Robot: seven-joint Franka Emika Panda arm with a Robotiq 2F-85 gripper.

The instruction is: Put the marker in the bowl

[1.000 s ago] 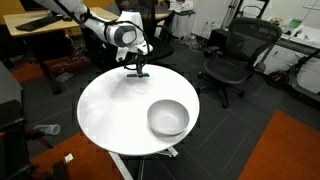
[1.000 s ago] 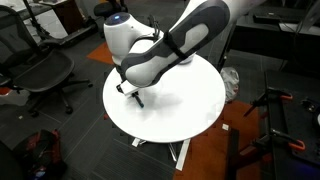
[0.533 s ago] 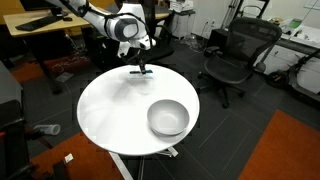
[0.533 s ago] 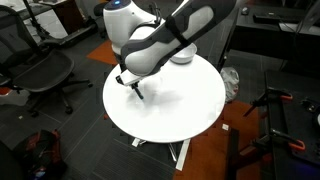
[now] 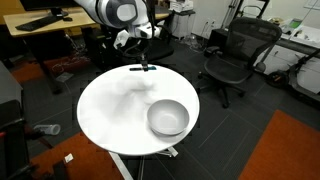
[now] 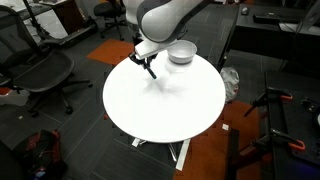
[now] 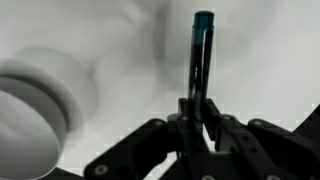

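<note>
My gripper is shut on the marker, a thin dark stick with a teal end that points away from the jaws in the wrist view. It hangs above the far edge of the round white table. In an exterior view the marker shows as a short dark stick under the gripper. The grey-white bowl stands on the table's near right part, apart from the gripper. It also shows in an exterior view and at the left of the wrist view.
Black office chairs stand around the table, one also in an exterior view. A wooden desk is behind the arm. An orange carpet patch lies on the floor.
The gripper has lifted the marker off the table's far edge and risen well above it. The arm has swung up. The bowl has not moved.
</note>
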